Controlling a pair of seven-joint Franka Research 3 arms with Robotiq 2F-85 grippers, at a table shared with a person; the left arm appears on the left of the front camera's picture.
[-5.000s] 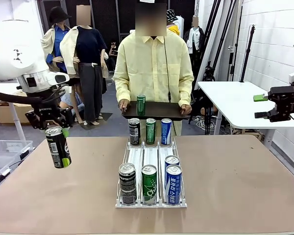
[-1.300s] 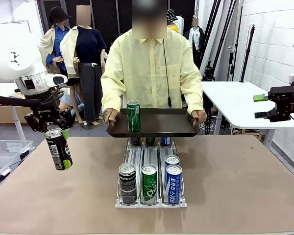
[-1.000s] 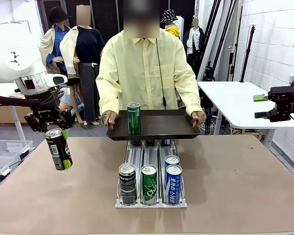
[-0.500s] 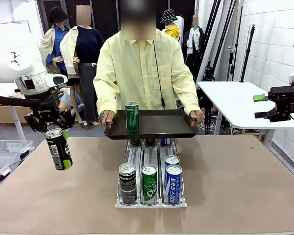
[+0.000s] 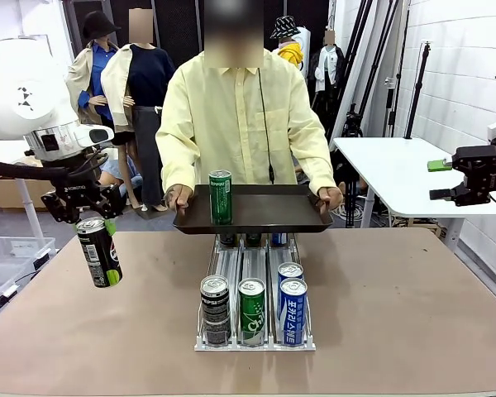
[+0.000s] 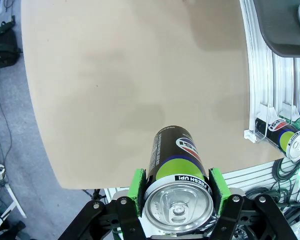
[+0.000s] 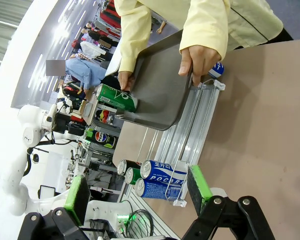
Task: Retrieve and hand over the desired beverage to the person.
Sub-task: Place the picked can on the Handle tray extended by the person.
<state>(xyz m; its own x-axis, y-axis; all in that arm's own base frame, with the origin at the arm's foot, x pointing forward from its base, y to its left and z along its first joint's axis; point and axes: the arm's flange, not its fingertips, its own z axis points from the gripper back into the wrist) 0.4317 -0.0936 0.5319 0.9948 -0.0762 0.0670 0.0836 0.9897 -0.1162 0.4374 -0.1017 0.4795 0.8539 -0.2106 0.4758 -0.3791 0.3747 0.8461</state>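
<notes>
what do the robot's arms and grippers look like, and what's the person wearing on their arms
The left arm is glossy white with rounded joints and black cables. The left gripper and right gripper are black with bright green pads on two fingers. The person wears loose pale-yellow long sleeves, with buttoned cuffs.

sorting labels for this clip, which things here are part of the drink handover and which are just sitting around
Part of the job:
- black can gripped in the left end effector
- dark tray held out over the table's far edge by the person
- green can standing on that tray

Just lying about:
- white rack with its remaining cans
- right end effector, open, off to the side
- white side table
</notes>
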